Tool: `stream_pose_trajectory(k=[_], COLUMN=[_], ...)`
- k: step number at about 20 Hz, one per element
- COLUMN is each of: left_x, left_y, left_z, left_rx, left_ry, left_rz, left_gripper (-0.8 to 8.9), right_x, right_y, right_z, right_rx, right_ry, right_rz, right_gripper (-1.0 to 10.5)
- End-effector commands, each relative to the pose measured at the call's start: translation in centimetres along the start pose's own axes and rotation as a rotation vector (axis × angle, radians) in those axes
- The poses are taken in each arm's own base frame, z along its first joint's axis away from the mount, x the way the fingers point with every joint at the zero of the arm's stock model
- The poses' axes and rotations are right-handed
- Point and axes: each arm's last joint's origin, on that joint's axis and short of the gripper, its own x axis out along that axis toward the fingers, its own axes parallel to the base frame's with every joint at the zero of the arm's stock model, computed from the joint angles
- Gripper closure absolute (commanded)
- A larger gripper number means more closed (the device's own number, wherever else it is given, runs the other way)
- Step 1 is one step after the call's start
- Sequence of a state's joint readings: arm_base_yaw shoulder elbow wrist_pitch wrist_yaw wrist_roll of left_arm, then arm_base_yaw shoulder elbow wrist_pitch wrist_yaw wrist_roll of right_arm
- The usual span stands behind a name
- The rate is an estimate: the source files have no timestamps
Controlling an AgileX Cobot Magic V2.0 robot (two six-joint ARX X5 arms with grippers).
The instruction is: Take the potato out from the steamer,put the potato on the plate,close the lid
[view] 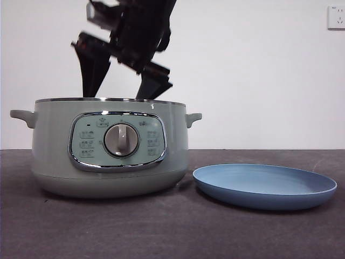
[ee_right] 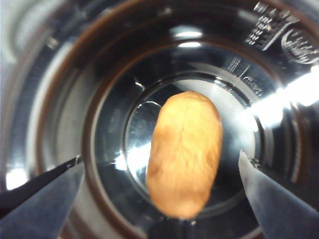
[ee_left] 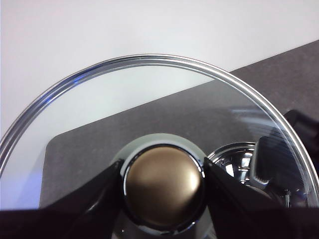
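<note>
The potato [ee_right: 185, 154] lies on the steamer [ee_right: 65, 74] floor between the right tool's [ee_right: 162, 174] spread jaws.

— Where is the steamer [view: 110, 154] placed?
— It is set on the table [view: 161, 232], with the plate [view: 264, 186] just beside it, to the right in the front view.

— What is found inside it?
— The potato [ee_right: 184, 154] is lying on the bottom, between the spread jaws of the right gripper [ee_right: 162, 172], which is lowered over the rim.

— And the lid [ee_left: 149, 99]?
— It is held off the steamer, its knob [ee_left: 163, 185] clamped by the left gripper [ee_left: 163, 191].
</note>
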State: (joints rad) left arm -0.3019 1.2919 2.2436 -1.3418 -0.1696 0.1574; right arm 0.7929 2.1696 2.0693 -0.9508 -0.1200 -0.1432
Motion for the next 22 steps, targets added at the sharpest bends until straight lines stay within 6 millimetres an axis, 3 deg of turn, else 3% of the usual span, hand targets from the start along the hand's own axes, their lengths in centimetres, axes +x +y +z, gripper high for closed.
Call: stream_pose_trajectory(k=[1,6,8,11,14,17,20,22], left_x=[-0.4,0.1,0.2,0.2,0.2,0.3,1.5,3.1], left_y=[-0.1,-0.2,-0.2,-0.2,-0.2,-0.2,-0.4,-0.7], left_z=[-0.5,-0.4,-0.4,-0.4,-0.4,-0.3,-0.1,0.1], left_rx=[0.015,0.014,0.010,0.010,0.010,0.011,0.014,0.019], left_ry=[0.034,0.042,0.044,0.044,0.045,0.048,0.073,0.106], left_rz=[-0.031,-0.053,-0.053,-0.053,-0.053,-0.053,-0.058,-0.074], left_gripper=[8.22,8.22,8.22,8.22,8.22,8.22,8.22,8.22], right_x=[1.7,3.8,3.8,3.8,3.3,-1.4,-8.6,-13.0], right_y=[0.1,-0.4,-0.6,-0.6,-0.8,-1.5,-2.7,-3.5], right_z=[0.0,-0.3,-0.3,-0.3,-0.2,1.1,2.0,1.2], right_rx=[-0.012,-0.006,-0.012,-0.052,-0.046,-0.024,0.086,0.191], right_ry=[0.008,0.025,0.026,0.027,0.034,0.078,0.010,-0.039], right_rz=[0.004,-0.004,-0.020,-0.020,-0.025,-0.132,-0.167,-0.239], right_gripper=[2.9,3.4,5.2,9.5,9.6,9.5,9.5,9.6])
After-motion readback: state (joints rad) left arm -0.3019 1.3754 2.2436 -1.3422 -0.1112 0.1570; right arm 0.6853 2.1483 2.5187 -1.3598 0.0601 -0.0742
